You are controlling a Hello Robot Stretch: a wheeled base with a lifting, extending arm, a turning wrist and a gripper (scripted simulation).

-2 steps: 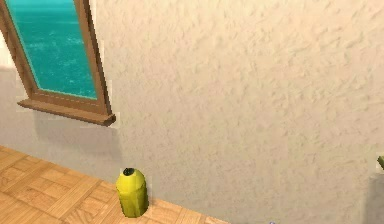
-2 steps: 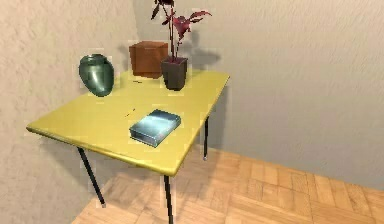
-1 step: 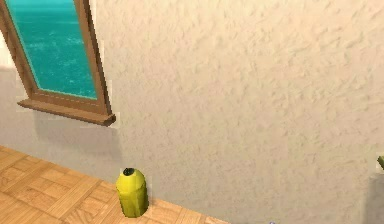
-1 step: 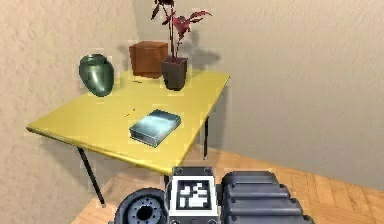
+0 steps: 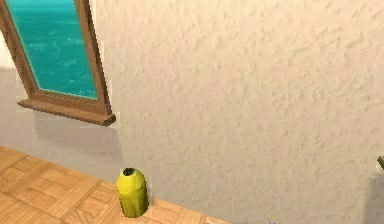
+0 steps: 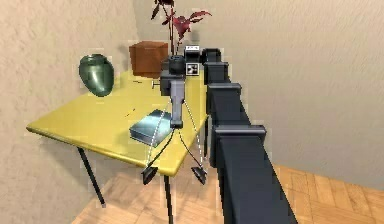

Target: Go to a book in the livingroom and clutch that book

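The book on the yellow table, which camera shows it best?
The arm side view: the book lies flat on the table, near the tool. The forward view faces a wall, a window and a yellow container.

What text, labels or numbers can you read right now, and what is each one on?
There are no readable words, numbers or signs.
book on the yellow table: any print on the cover is too small to read.
white squares: the black marks are patterns, not letters or digits.
yellow container on the floor: no label can be made out.
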